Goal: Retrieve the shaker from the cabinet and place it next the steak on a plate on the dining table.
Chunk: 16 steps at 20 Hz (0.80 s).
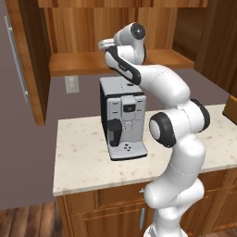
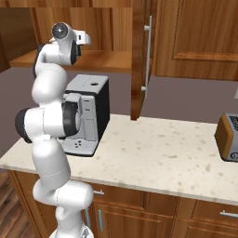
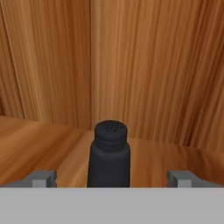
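So the shaker (image 3: 109,153) is standing upright on the wooden shelf inside the cabinet (image 3: 144,65), in front of the flat back wall. The gripper (image 3: 109,178) is spread wide, one fingertip (image 3: 43,178) on each side of the shaker with clear gaps, not touching it. From the base cameras the arm is reaching up into the open cabinet (image 1: 125,60), directly above the coffee machine (image 1: 122,118), which sits on the speckled counter (image 1: 78,157). Cabinet door (image 2: 139,60) hangs open just right of the coffee machine, toaster (image 2: 228,137) well off to the right of it
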### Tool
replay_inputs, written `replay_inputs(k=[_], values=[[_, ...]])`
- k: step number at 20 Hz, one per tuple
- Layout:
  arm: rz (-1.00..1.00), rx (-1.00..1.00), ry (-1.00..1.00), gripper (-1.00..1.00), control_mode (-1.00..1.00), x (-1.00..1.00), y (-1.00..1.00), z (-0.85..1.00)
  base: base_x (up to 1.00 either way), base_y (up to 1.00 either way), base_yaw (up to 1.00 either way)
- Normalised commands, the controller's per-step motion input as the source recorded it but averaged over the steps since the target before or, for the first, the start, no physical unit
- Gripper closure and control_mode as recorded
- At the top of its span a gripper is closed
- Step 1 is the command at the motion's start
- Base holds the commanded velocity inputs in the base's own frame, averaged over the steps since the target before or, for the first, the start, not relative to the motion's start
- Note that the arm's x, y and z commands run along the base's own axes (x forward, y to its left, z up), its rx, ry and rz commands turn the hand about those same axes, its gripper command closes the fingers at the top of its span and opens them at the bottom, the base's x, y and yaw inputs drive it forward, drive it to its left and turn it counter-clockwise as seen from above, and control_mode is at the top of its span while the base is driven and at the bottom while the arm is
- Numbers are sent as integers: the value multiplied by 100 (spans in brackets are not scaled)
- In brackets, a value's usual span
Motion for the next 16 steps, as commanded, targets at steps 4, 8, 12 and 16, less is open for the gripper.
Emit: replay_inputs(k=[4,8,12,16], values=[[0,3,0,-100,-100,9,4,-4,0,0,0],[0,3,0,-100,-100,14,0,-1,0,0,0],[0,0,0,-100,-100,19,1,-5,0,0,0],[0,0,0,-100,-100,16,3,-3,0,0,0]])
